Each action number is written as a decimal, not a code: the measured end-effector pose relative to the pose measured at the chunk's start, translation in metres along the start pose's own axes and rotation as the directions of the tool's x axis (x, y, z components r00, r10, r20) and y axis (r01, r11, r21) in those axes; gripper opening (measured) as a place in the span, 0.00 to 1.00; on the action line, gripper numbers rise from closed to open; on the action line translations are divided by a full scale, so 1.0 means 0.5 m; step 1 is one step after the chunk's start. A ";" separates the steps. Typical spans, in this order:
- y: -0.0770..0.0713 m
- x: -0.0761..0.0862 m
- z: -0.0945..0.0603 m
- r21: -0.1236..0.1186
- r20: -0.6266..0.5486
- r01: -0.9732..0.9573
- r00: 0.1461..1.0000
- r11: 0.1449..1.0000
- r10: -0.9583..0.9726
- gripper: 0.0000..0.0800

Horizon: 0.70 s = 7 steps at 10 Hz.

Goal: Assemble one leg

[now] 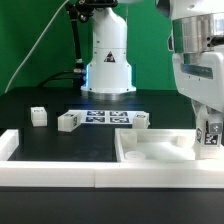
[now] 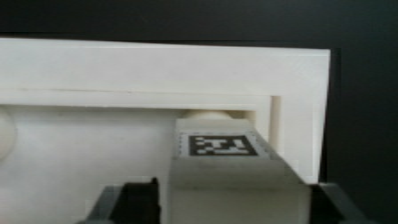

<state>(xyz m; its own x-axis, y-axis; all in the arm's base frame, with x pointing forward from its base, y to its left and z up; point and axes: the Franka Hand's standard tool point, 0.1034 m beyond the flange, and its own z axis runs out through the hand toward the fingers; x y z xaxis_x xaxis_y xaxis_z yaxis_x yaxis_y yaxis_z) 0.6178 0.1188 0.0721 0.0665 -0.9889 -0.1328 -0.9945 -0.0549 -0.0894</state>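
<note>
Tool gripping one leg over the white panel.

The tool [image 1: 208, 130] is clamping the leg [image 1: 211, 140] between its closed fingers [image 2: 125, 203] and holding it upright above the white panel [image 1: 150, 143], at the exterior view's right. Whether the leg is touching the panel cannot be told. In the wrist view the leg's tag is facing the camera, near the panel's raised inner corner. Three loose legs [image 1: 38, 116] are lying on the table [image 1: 60, 100] near the marker board [image 1: 105, 118], well apart from the panel.

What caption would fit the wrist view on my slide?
Wrist view: the gripper holds a tagged white leg at a corner of the white panel.
</note>
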 end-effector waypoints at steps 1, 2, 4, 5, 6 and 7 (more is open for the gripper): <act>0.000 0.000 0.000 -0.001 0.000 0.047 0.999 0.999 -0.047 0.60; 0.003 0.001 0.000 -0.015 0.002 0.133 0.991 0.991 -0.133 0.76; -0.003 -0.006 -0.005 -0.032 0.018 0.333 0.943 0.942 -0.333 0.80; -0.004 -0.009 -0.007 -0.042 0.016 0.465 0.885 0.884 -0.465 0.80; -0.006 -0.014 -0.008 -0.049 0.009 0.563 0.826 0.825 -0.563 0.81; -0.006 -0.016 -0.007 -0.052 0.012 0.631 0.775 0.774 -0.632 0.81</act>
<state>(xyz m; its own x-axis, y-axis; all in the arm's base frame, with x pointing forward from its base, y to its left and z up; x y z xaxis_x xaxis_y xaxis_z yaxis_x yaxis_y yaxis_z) 0.6199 0.1262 0.0768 0.6807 -0.7302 -0.0588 -0.7317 -0.6739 -0.1019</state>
